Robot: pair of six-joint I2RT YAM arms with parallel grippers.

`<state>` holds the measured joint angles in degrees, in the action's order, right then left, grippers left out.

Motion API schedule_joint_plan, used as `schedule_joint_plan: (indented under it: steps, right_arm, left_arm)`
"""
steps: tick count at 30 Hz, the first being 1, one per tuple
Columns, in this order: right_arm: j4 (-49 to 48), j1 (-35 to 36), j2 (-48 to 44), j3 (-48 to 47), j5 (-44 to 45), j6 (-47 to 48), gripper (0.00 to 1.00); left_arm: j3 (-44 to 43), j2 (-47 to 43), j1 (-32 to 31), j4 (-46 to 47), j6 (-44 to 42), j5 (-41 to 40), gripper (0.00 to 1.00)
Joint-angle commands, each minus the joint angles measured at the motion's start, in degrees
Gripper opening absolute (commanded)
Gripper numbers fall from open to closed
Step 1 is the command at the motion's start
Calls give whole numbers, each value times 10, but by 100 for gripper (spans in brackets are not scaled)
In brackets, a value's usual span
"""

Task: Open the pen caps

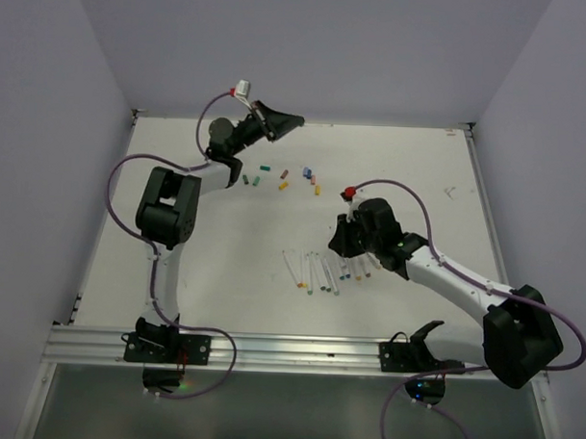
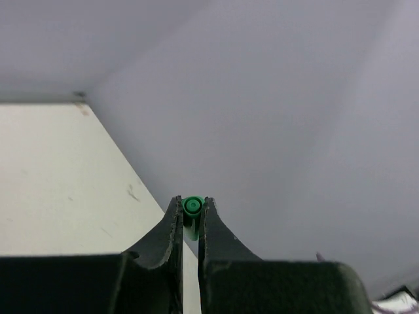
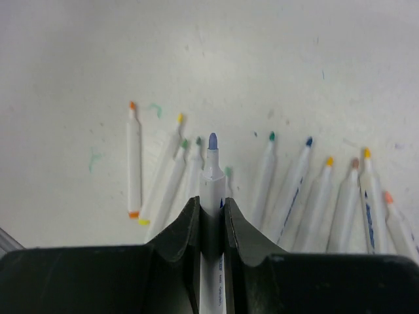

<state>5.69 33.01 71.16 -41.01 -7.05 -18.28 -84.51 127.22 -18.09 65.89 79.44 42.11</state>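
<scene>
My left gripper (image 1: 295, 118) is raised at the far back edge of the table, shut on a small green pen cap (image 2: 192, 207) pinched between its fingertips (image 2: 174, 208). Over the row of pens, my right gripper (image 1: 340, 244) has its jaws closed against a white pen (image 3: 213, 180). That pen's bare blue tip points away from the camera. Several uncapped white pens (image 3: 265, 176) with coloured tips lie side by side on the table below it, and the same row of pens (image 1: 320, 273) shows in the top view. Several loose pen caps (image 1: 284, 184) lie scattered at the back centre.
The white table (image 1: 430, 166) is boxed in by grey walls at the back and both sides. Purple cables loop beside both arms. A faint grey scribble marks the table near the right edge. Green ink marks (image 3: 155, 110) stain the surface near the pens.
</scene>
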Motion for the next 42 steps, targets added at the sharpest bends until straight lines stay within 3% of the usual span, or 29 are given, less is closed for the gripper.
schedule_joint_plan:
  steps: [1,5,7,8,9,12,26,32,35,36,39,42]
  right_arm:
    - [76,3,-14,9,3,-11,0]
    - [127,2,-9,-28,61,45,0]
    - [162,0,4,-59,108,72,0]
    - [174,-1,12,-68,116,99,0]
    - [191,-1,34,-87,129,106,0]
    - [195,-1,57,-87,126,107,0]
    - [107,-1,137,-59,119,15,0]
    - [92,0,140,-44,128,4,9]
    - [89,1,143,-41,131,4,12]
    - [88,1,139,-39,131,4,12]
    - [80,2,135,-34,132,5,18]
    - [79,2,135,-35,125,9,24]
  left_arm:
    - [-22,1,41,-48,-38,-69,0]
    - [-15,-28,38,-149,-126,-32,0]
    - [-27,-46,31,-336,-262,-46,0]
    - [-59,-53,19,-489,-315,-62,0]
    - [-75,-52,12,-555,-402,-110,0]
    - [-94,-44,-10,-683,-478,-186,0]
    - [-156,39,-26,-804,-544,-279,0]
    - [-213,84,-32,-843,-562,-286,0]
    - [-214,89,-34,-835,-561,-280,10]
    - [-211,87,-34,-831,-561,-281,18]
    - [-205,80,-35,-821,-562,-281,31]
    - [-206,73,-35,-820,-566,-282,38]
